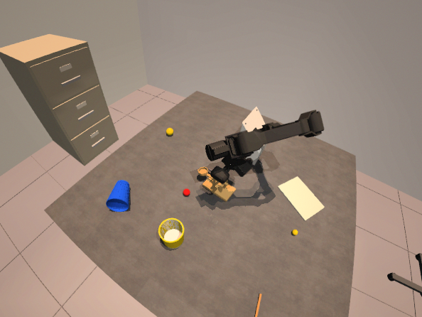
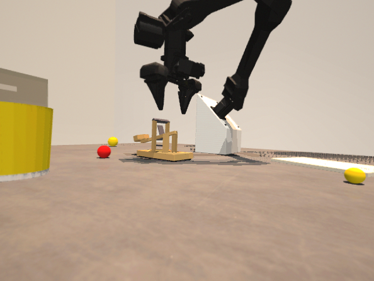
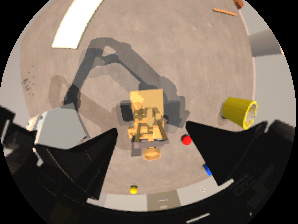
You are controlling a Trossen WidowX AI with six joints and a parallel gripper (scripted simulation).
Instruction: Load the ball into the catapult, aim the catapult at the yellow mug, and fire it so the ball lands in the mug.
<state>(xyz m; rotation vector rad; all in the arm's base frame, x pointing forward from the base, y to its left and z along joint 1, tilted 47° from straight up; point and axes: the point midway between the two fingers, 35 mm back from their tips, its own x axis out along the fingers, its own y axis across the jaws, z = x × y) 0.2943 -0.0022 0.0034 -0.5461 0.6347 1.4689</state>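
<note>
The wooden catapult [image 1: 227, 192] [image 2: 165, 155] [image 3: 146, 97] stands upright on the table. Its arm's cup [image 1: 202, 170] [image 2: 141, 138] [image 3: 152, 154] is raised off the table, points to the upper left in the top view, and shows no ball. My gripper [image 1: 231, 172] [image 2: 172, 111] [image 3: 152, 128] is open and empty just above the catapult frame. A red ball [image 1: 186, 192] [image 2: 104, 151] [image 3: 186, 140] lies on the table beside the cup end. The yellow mug [image 1: 172, 242] [image 2: 25, 138] [image 3: 237, 111] stands upright at the lower left in the top view, with no ball visible inside.
One yellow ball [image 1: 170, 131] [image 2: 113, 142] [image 3: 133, 190] lies beyond the catapult; another [image 1: 295, 232] [image 2: 354, 176] lies near the pale pad [image 1: 301, 197] [image 2: 318, 164] [image 3: 75, 25]. A blue cup [image 1: 121, 193] lies on its side. A white wedge [image 2: 209, 132] [image 3: 62, 127] stands behind; an orange stick [image 1: 258, 305] lies in front.
</note>
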